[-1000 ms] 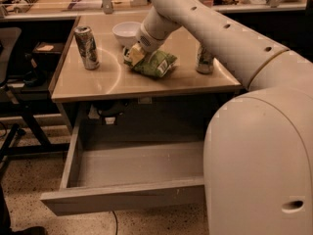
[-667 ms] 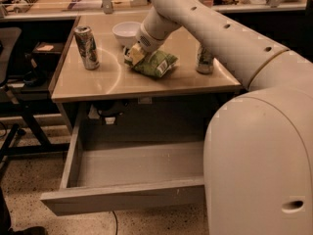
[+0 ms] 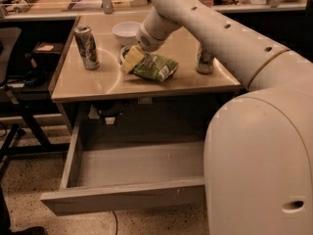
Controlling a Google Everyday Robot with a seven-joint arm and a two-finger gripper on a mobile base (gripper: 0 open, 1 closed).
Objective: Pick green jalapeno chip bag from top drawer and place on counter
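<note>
The green jalapeno chip bag lies on the beige counter, near its middle, with its white label panel facing up. My gripper is at the bag's left end, low over the counter and touching the bag. The top drawer is pulled out below the counter, and the part of its floor I can see is bare. My white arm crosses from the right and hides the drawer's right part.
A silver-green can stands at the counter's left and another can at its right. A white bowl sits behind the bag. A long cluttered desk runs along the back. A dark chair stands to the left.
</note>
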